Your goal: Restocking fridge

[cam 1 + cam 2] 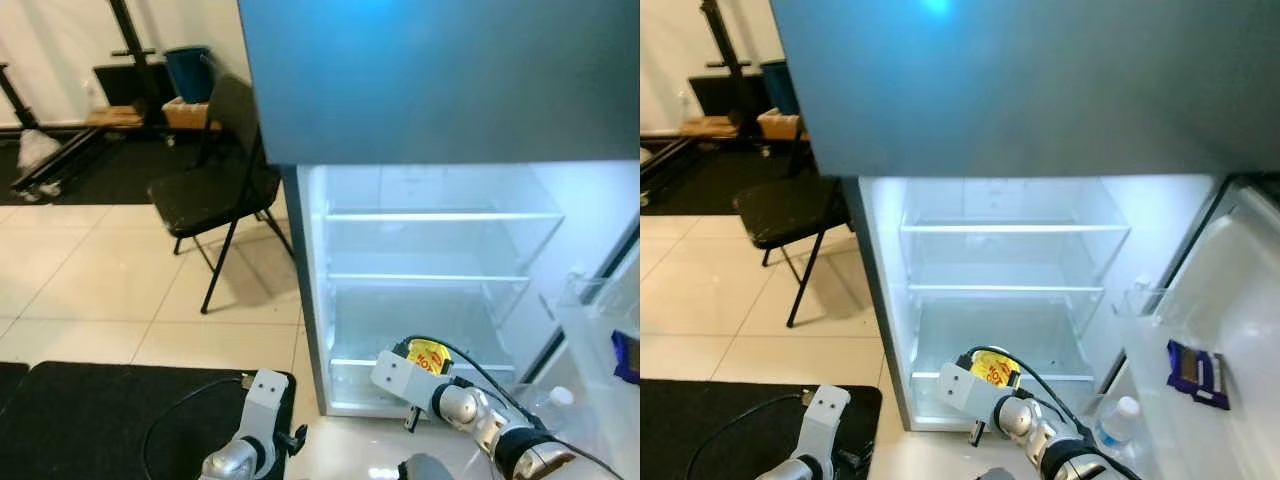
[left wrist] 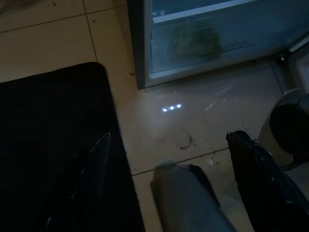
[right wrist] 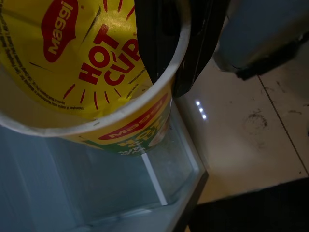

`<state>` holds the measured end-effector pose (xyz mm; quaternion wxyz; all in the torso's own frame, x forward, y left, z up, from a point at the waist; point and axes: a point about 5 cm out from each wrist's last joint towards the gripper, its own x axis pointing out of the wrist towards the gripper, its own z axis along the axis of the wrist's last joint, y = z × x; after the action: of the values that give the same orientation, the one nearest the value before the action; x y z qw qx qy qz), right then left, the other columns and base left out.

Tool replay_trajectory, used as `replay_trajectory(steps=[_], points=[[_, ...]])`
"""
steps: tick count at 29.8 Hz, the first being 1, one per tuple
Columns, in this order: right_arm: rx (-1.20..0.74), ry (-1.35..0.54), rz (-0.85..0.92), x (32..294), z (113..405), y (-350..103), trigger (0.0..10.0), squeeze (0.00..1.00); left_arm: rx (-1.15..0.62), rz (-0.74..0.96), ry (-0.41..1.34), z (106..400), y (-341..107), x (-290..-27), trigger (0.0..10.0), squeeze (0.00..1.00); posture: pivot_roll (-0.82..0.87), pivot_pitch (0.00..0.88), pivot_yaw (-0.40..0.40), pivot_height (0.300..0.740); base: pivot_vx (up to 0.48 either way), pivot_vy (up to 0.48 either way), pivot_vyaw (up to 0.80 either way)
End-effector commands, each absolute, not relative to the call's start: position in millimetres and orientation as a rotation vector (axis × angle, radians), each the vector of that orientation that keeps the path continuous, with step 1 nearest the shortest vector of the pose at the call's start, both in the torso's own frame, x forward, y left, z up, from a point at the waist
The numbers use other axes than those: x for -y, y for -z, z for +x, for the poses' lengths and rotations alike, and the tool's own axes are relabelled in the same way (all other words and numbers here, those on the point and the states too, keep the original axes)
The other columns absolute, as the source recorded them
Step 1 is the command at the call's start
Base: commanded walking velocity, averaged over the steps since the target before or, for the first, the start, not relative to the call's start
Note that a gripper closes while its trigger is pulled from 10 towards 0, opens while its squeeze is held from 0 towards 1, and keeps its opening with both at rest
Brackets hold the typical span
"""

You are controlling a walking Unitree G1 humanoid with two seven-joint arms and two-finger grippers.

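Note:
The fridge stands open with its lit lower compartment in front of me. My right gripper is shut on the rim of a yellow Maggi Hot Cup noodle cup, with one black finger across the lid and the other outside the wall. The cup hangs at the front of the fridge's lowest level, just above a clear bottom drawer. My left gripper hangs low over the tiled floor beside the fridge's base, its fingers spread apart and holding nothing.
Two glass shelves sit bare above the cup. The open fridge door at right holds a blue packet and a capped bottle. A black mat lies at front left. A black folding chair stands left of the fridge.

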<state>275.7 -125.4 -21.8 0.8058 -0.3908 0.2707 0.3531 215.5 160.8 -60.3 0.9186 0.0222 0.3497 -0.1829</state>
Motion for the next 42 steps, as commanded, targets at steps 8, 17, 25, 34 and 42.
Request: replay_trajectory(steps=[8, 17, 25, 34, 42], points=[[-0.564, -0.760, -0.860, 126, 279, 19, 10.0, 0.00, -0.660, 0.069, 0.391, 228, 52, -160, 10.0, 0.00, -0.12, 0.000, 0.002, 0.620, 0.000, 0.000, 0.00], [-0.588, -0.752, -0.907, 130, 279, 20, 10.0, 0.00, -0.641, 0.074, 0.399, 230, 49, -157, 10.0, 0.00, -0.11, 0.000, -0.002, 0.600, 0.000, 0.000, 0.00], [-0.592, -0.742, -0.940, 130, 283, 17, 10.0, 0.00, -0.603, 0.078, 0.408, 237, 44, -155, 10.0, 0.00, -0.11, 0.000, -0.004, 0.565, 0.000, 0.000, 0.00], [-0.576, -0.739, -0.956, 129, 289, 12, 10.0, 0.00, -0.565, 0.079, 0.426, 242, 39, -151, 10.0, 0.00, -0.11, 0.000, -0.006, 0.530, 0.000, 0.000, 0.00], [-0.577, -0.730, -0.968, 130, 292, 9, 10.0, 0.00, -0.522, 0.084, 0.431, 250, 32, -149, 10.0, 0.00, -0.11, 0.000, -0.012, 0.500, 0.000, 0.000, 0.00]])
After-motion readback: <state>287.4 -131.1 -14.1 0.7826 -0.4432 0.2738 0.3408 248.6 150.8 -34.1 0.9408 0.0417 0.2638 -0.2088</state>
